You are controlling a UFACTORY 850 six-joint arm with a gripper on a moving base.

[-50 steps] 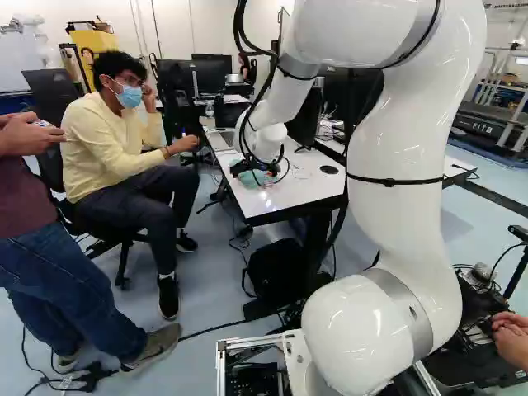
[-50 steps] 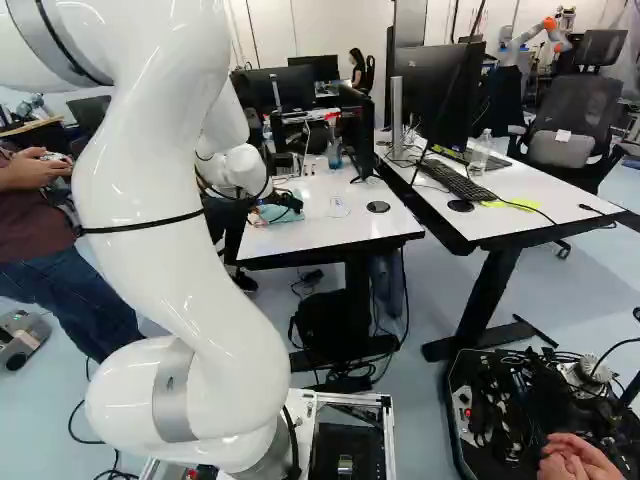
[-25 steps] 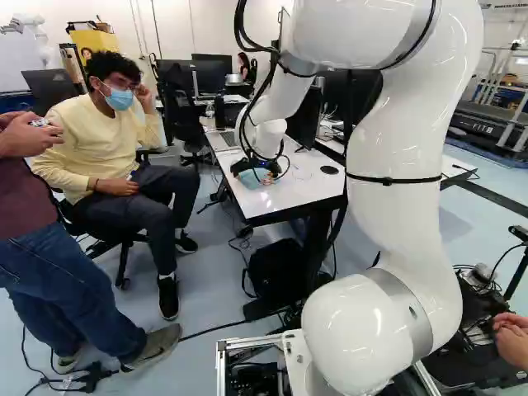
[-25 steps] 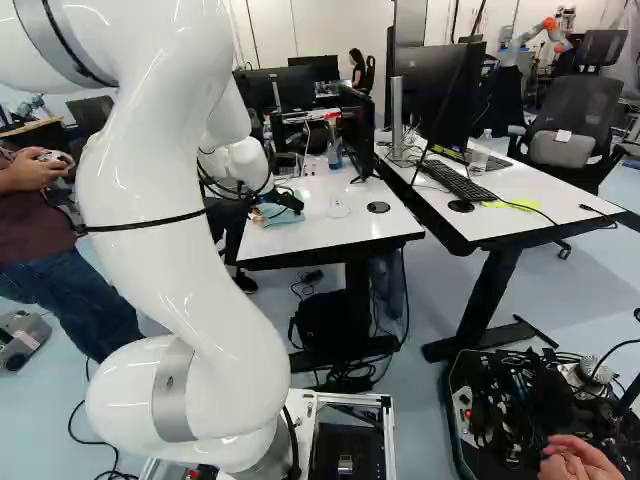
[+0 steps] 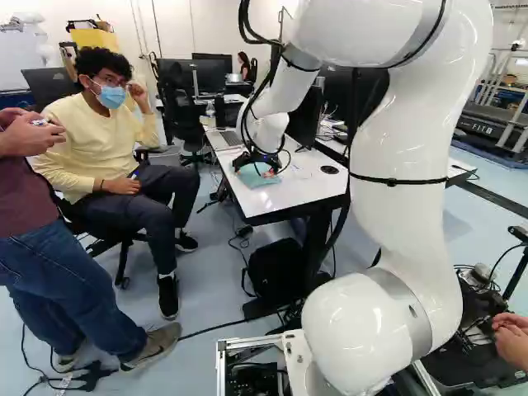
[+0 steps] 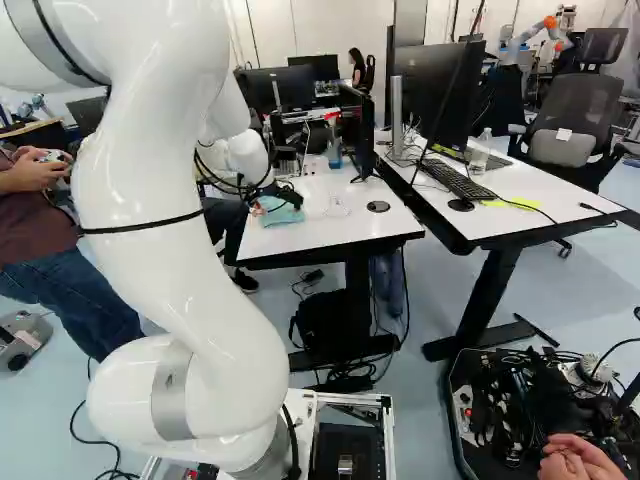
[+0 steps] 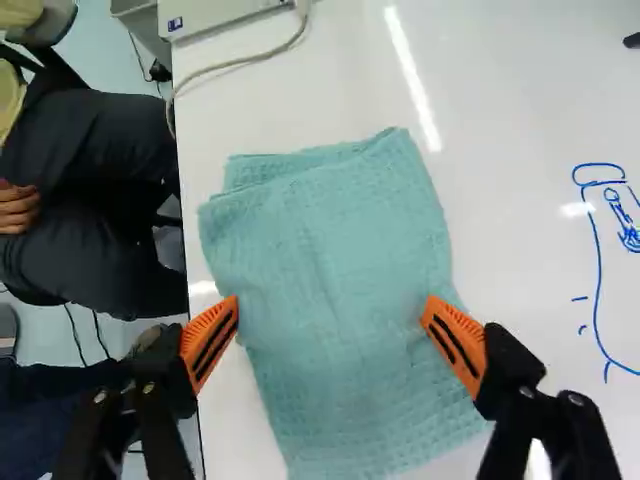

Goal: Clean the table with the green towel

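Tool spread wide over green towel.

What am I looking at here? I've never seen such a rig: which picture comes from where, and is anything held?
The machine is a white robot arm on a moving base. Two views look past it from the base's left and right; the third looks along its black jaws from the wrist. Ahead is a white table with a green towel on it, its layers partly overlapping, and blue drawn lines beside it. Farther back are a laptop and a spray bottle. Nothing is held: the jaws are open at the towel, orange pads wide apart.
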